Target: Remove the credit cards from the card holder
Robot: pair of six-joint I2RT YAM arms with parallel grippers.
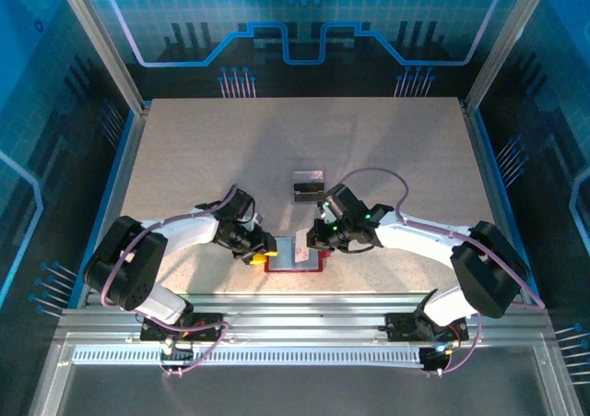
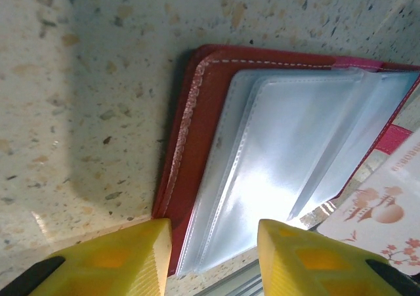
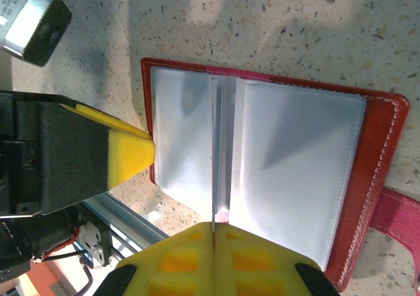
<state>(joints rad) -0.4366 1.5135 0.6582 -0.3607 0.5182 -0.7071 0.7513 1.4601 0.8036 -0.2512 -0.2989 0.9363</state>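
The open holder (image 1: 293,254) lies flat on the tabletop (image 1: 184,158) close to its near edge, directly between your two tools. Its long side runs left to right and its fold points away from the arm bases. Your right tool (image 3: 213,235) is fully closed, pinching the near end of a thin sheet (image 3: 214,151) that stands on edge along the fold and runs straight out ahead of the tool. Any draw would likely go back along that line. Your left tool (image 2: 213,247) is partly open, grips nothing, and straddles the holder's left edge as if to pin it. Both arms are about equally near. A small metal case lies apart, beyond the holder. Seen from your left wrist, the sheet is a printed card, not a pocket sleeve. Glare on the pockets hides any cards inside.
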